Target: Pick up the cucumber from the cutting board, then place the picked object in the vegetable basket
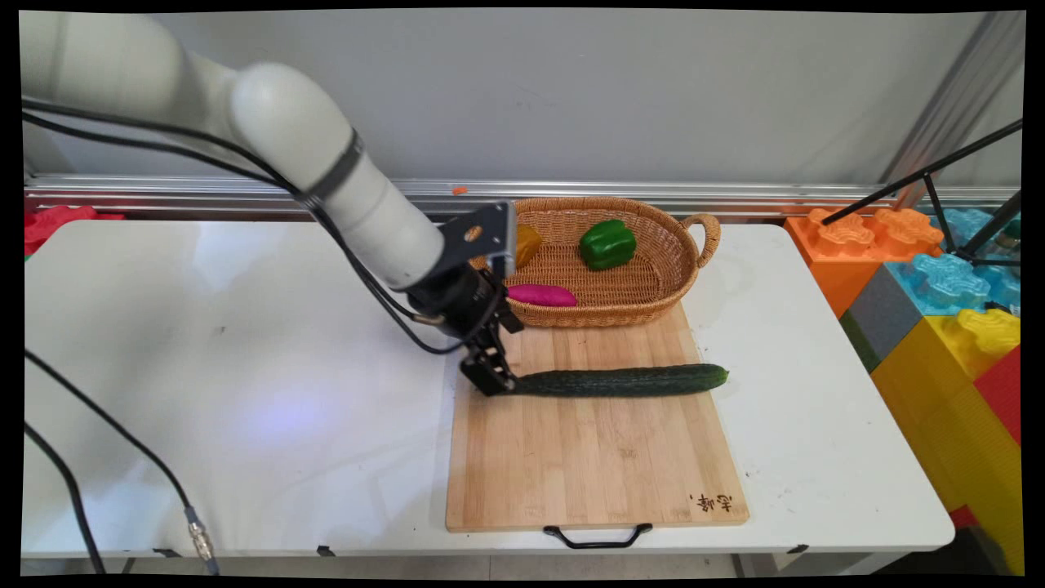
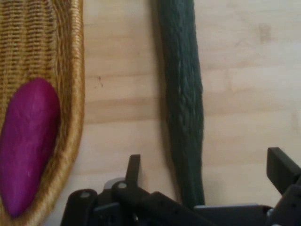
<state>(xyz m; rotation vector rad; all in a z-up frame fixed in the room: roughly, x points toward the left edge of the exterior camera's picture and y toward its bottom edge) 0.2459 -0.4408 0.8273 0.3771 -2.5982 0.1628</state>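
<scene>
A long dark green cucumber (image 1: 620, 381) lies crosswise on a wooden cutting board (image 1: 588, 465). My gripper (image 1: 494, 380) is down at the cucumber's left end. In the hand view the gripper (image 2: 207, 173) is open, its fingers (image 2: 134, 169) wide apart with the cucumber (image 2: 183, 103) running between them, nearer the left one; the pads do not press on it. Behind the board stands a wicker basket (image 1: 661, 304) holding a green bell pepper (image 1: 607, 243), a magenta sweet potato (image 1: 541, 295) and a yellow-orange item (image 1: 527, 243) partly hidden by my wrist. The basket rim (image 2: 75, 117) and sweet potato (image 2: 28, 146) show at left.
Large coloured toy blocks (image 1: 939, 286) stand past the table's right edge, with black tripod legs (image 1: 931, 175) over them. Black cables (image 1: 122, 441) hang across the table's left part. The board's black handle (image 1: 598, 539) sticks out at the near edge.
</scene>
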